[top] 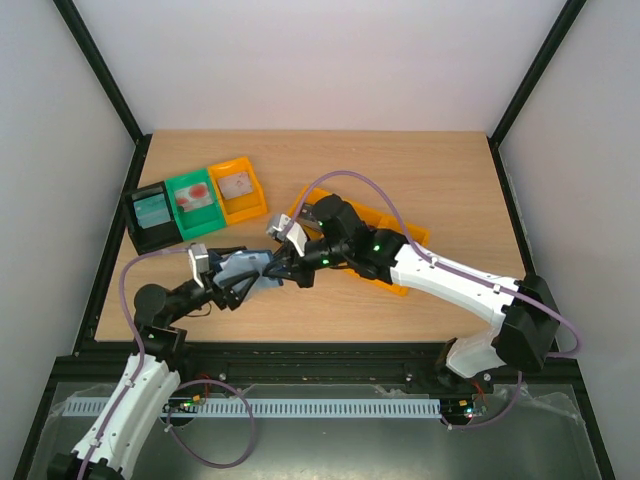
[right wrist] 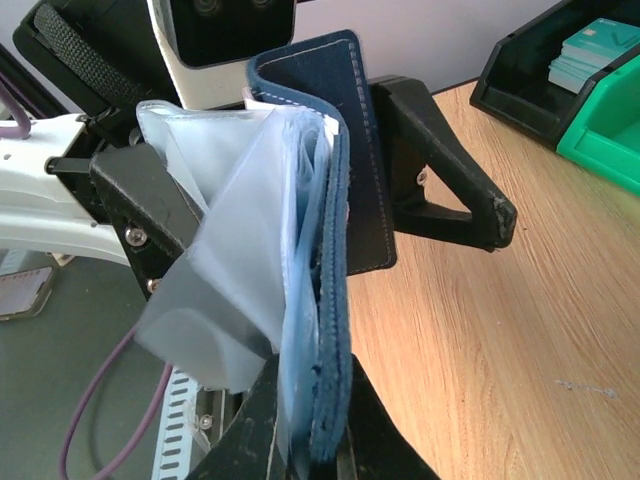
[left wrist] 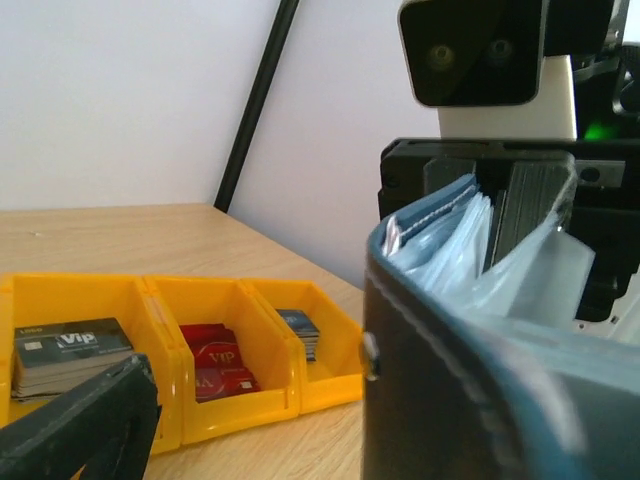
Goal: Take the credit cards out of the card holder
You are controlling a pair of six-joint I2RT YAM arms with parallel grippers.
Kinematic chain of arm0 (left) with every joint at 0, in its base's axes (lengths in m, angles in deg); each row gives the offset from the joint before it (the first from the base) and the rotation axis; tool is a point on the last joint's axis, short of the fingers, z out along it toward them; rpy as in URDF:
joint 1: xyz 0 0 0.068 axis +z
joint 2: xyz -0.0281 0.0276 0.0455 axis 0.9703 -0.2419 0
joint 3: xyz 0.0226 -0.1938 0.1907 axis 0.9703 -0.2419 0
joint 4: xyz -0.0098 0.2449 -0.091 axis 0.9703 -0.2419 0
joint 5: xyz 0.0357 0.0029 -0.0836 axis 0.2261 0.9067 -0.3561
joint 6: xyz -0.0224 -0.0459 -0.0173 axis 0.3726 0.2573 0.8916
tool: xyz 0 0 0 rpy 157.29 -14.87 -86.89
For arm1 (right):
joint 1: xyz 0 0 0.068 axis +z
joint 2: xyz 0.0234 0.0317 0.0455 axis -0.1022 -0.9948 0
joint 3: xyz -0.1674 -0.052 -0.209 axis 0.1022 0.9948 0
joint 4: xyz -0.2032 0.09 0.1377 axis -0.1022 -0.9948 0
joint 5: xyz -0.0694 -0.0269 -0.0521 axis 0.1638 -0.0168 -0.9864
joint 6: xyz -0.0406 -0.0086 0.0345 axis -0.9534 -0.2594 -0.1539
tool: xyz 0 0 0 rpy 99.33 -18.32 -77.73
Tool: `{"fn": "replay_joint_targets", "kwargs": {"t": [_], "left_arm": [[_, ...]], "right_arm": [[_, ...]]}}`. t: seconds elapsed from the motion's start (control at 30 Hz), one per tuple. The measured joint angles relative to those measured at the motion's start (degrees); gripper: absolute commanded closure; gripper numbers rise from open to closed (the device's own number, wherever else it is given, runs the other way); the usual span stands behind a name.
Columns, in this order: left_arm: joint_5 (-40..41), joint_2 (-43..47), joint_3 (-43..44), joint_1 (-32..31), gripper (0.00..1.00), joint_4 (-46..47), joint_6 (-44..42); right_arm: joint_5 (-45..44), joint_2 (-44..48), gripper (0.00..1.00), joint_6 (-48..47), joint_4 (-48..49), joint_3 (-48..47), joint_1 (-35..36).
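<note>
The dark navy card holder [right wrist: 345,190] is held upright above the table between the two arms, its pale blue-grey pockets [right wrist: 240,230] fanned out to the left. My right gripper [right wrist: 312,435] is shut on the holder's right end, navy cover and pockets together. My left gripper [top: 228,274] is open, one finger [right wrist: 445,190] on each side of the holder. In the left wrist view the holder [left wrist: 460,360] fills the right side and one left finger [left wrist: 80,425] shows at the bottom left. Credit cards lie in stacks in the orange tray: dark grey [left wrist: 65,350], red [left wrist: 215,365] and blue [left wrist: 300,332].
The orange three-compartment tray [top: 405,240] lies under the right arm. At the back left stand a black bin [top: 150,215], a green bin [top: 193,203] and a small orange bin [top: 238,188], each with cards in it.
</note>
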Motion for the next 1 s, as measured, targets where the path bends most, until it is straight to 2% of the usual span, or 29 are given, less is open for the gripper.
{"fn": "replay_joint_targets", "kwargs": {"t": [0.13,0.23,0.37,0.4,0.47,0.53,0.7,0.8,1.0], "left_arm": [[-0.48,-0.02,1.01,0.04,0.73,-1.6,-1.36],[-3.48,0.26,2.43,-0.04,0.96,-2.1,-2.12],[-6.19,0.81,3.91,0.04,0.98,-1.81,-2.78],[-6.99,0.83,4.33,0.04,0.98,-1.55,-2.71],[-8.68,0.83,4.76,0.04,0.98,-0.9,-2.54],[-8.94,0.68,4.76,0.76,0.98,-1.4,-2.54],[-9.53,0.13,4.72,1.81,0.98,-2.8,-2.36],[-9.68,-0.33,4.66,2.03,0.98,-3.04,-2.01],[-10.56,-0.72,4.61,2.03,0.98,-2.97,-1.64]], "right_arm": [[-0.68,0.02,0.98,-0.52,-0.22,0.0,0.02],[-1.81,0.46,0.98,-1.99,-0.11,-0.02,-0.09],[-3.34,3.28,0.96,-3.34,-0.83,0.55,-0.15],[-3.39,4.0,0.87,-3.5,-0.9,0.76,-0.15],[-3.43,5.16,0.76,-3.89,-1.03,1.25,0.0],[-3.45,6.73,0.7,-4.04,-2.16,2.03,-0.24],[-3.69,10.82,0.66,-4.55,-3.48,3.19,-1.29],[-3.45,11.74,0.54,-4.17,-3.21,3.19,-1.33],[-2.12,9.18,0.52,-2.23,-0.94,3.21,-1.33]]}}
